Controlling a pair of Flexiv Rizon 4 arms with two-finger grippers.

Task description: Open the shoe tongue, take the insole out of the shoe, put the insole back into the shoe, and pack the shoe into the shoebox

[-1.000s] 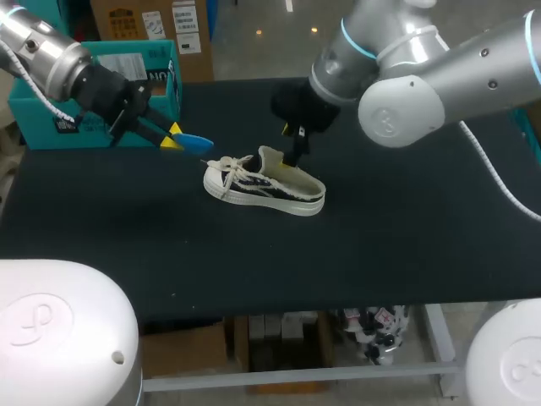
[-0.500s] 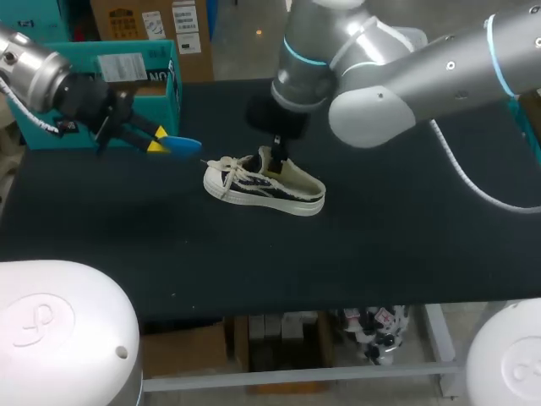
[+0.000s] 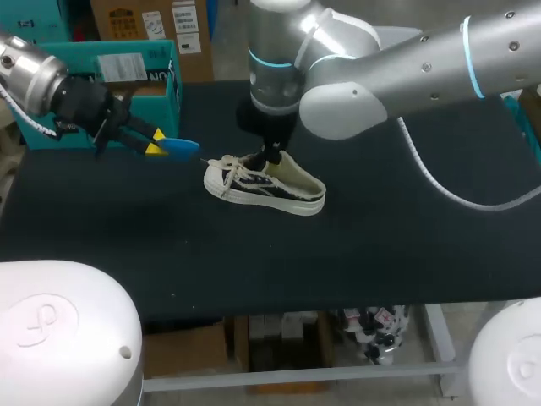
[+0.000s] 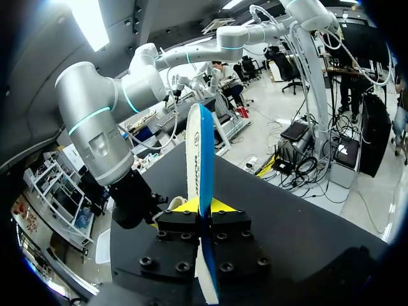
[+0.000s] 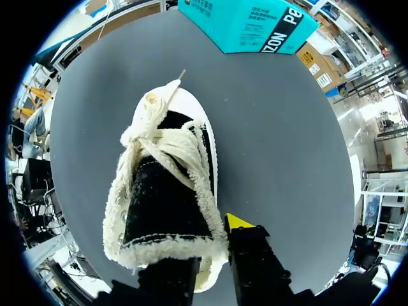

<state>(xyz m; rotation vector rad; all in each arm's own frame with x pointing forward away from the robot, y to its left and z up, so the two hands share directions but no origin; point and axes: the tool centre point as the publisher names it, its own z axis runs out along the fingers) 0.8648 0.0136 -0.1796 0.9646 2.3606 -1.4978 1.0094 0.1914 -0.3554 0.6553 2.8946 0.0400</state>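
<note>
Overhead, the left pincer (image 3: 154,144) holds the flat blue insole (image 3: 182,146) near the white lace-up shoe (image 3: 264,184) on the worktop (image 3: 380,245). Left wrist: the pincer is closed on the insole. Right wrist: right pincer (image 5: 215,255) at the shoe's collar, open or closed cannot be told; reinsertion judged next, toe-first.

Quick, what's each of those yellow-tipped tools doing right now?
Left tool: closed on the blue insole.
Right tool: at the shoe opening; open or closed cannot be told.
</note>
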